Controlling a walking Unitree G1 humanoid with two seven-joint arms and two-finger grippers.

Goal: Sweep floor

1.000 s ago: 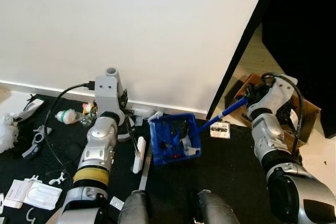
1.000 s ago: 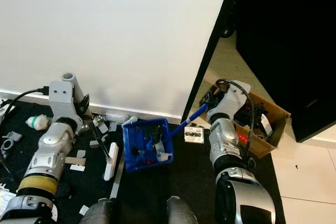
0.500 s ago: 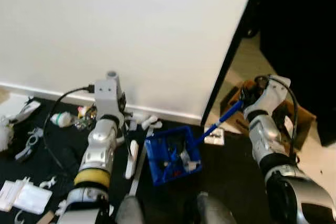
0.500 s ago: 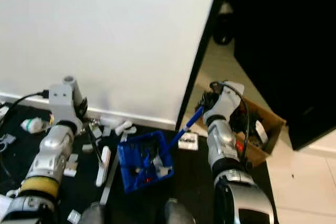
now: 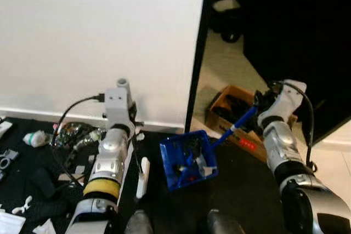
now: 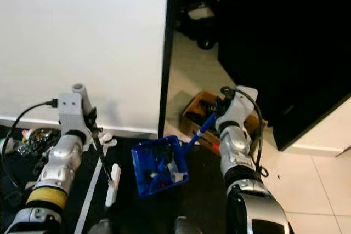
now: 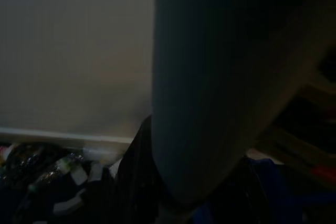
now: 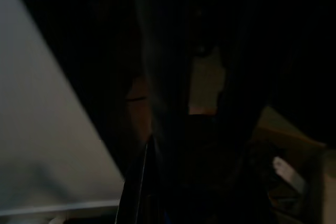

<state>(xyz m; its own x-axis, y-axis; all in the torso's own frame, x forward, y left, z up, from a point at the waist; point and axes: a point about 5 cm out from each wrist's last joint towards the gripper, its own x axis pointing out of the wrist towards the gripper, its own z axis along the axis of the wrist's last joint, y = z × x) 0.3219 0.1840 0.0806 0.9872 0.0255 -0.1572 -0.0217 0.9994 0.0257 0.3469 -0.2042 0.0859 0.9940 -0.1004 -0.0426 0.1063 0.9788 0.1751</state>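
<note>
Blue plastic dustpan (image 5: 187,159) on black floor mat (image 5: 241,179), debris inside; whole view shifted since earlier frame, open doorway now wider. Right claw (image 5: 258,103) closed on dustpan's blue handle (image 5: 237,124).

Right eye: left claw (image 6: 92,121) grips thin black-handled white brush (image 6: 112,182). Brown cardboard box (image 6: 200,108) holds clutter.

Wrist views: too dark.

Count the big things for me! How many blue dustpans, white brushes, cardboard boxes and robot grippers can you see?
blue dustpan: 1
white brush: 1
cardboard box: 1
grippers: 2, the left gripper and the right gripper
Total: 5
</note>
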